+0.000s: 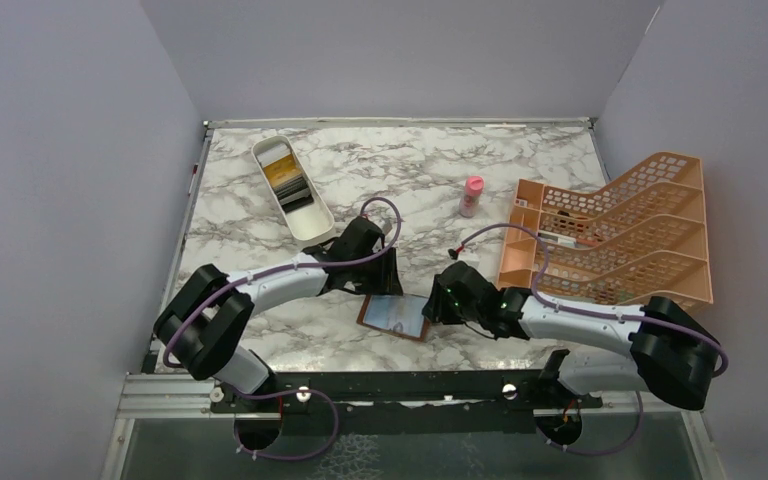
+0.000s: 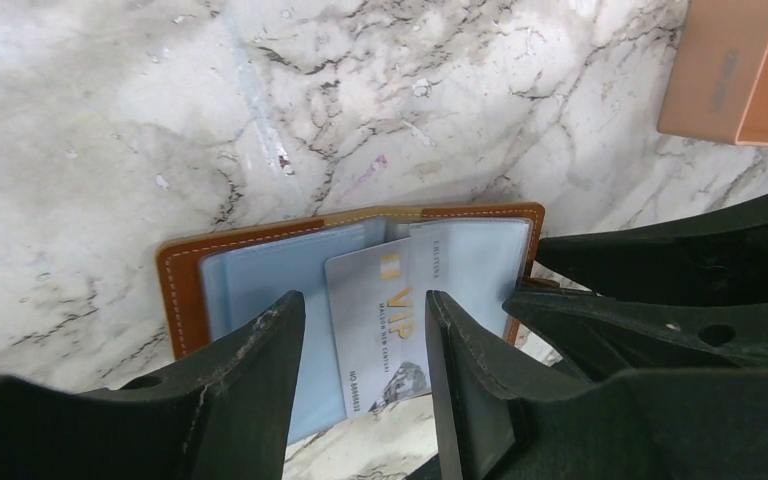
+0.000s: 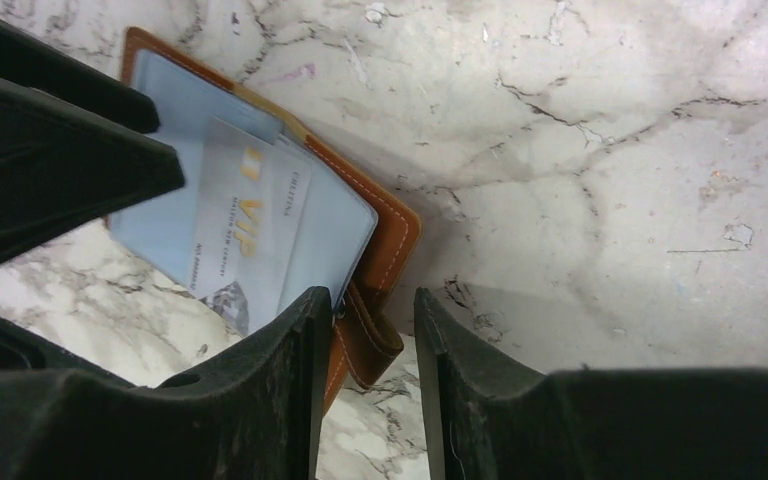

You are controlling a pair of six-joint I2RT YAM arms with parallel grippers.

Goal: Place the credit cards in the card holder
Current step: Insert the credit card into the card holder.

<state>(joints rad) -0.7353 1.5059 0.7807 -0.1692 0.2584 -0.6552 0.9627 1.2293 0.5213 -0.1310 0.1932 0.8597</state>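
Now | my left gripper [image 2: 365, 300] spread above credit card [image 2: 375, 340], likely stiff, slick; I'd pinch long edges | right gripper [image 3: 370, 300] slightly parted by card holder [image 3: 360, 215]

You have one wallet [image 1: 395, 316], one pale card [image 2: 375, 320] on it. Far left: one white tray [image 1: 315, 226]; right: one pink bottle [image 1: 471, 196], one orange rack [image 1: 610, 235].
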